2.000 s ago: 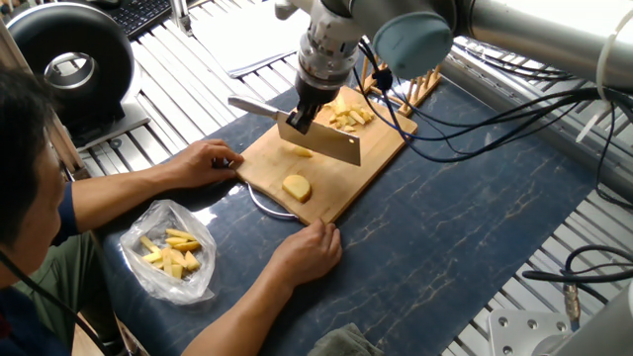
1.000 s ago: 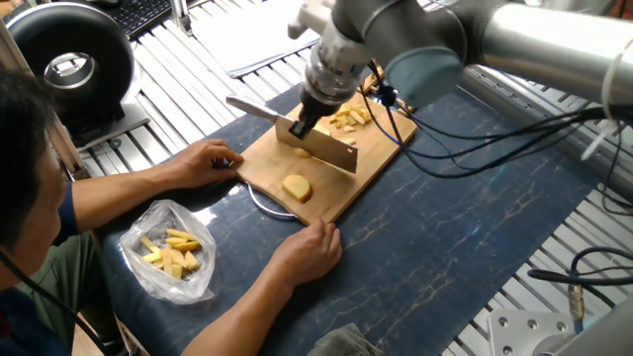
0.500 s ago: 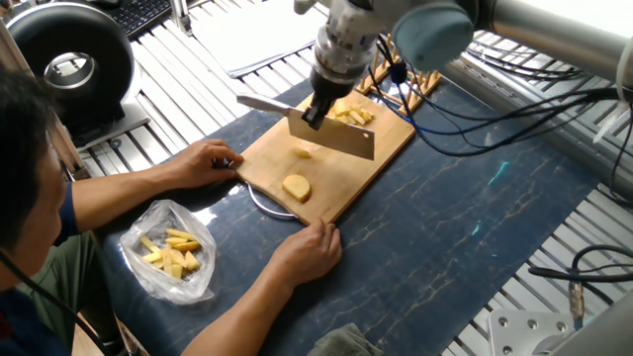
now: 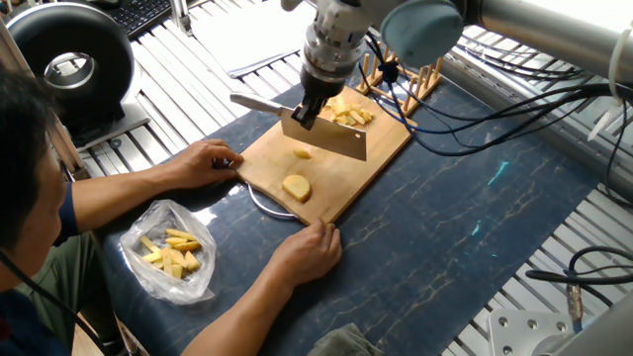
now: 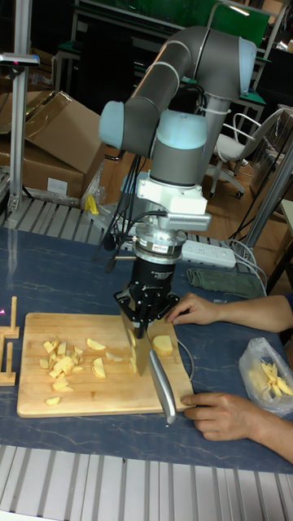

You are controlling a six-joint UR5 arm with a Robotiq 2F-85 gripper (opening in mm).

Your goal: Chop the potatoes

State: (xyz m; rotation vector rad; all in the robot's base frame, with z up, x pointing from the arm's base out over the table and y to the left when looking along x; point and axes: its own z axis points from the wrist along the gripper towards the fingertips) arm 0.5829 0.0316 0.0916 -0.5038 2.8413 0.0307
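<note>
Wooden cutting board (image 4: 371,158) carries the potatoes (image 4: 348,117): a pile of small cut pcs at its far end, approx. half done. One big chunk (image 4: 296,187) and a smaller slice (image 4: 303,152) are left uncut nr the person's hands (image 4: 309,253). Gripper (image 4: 309,111) is clamped on the knife (image 4: 331,140), blade held just above the board.

A lab or workshop — not a kitchen. Cardboard boxes (image 5: 49,138), metal shelving (image 5: 138,24), an office chair (image 5: 236,142) and loose cables (image 4: 465,129) surround the table.

Hand (image 4: 309,111) downward, fingers clamped
</note>
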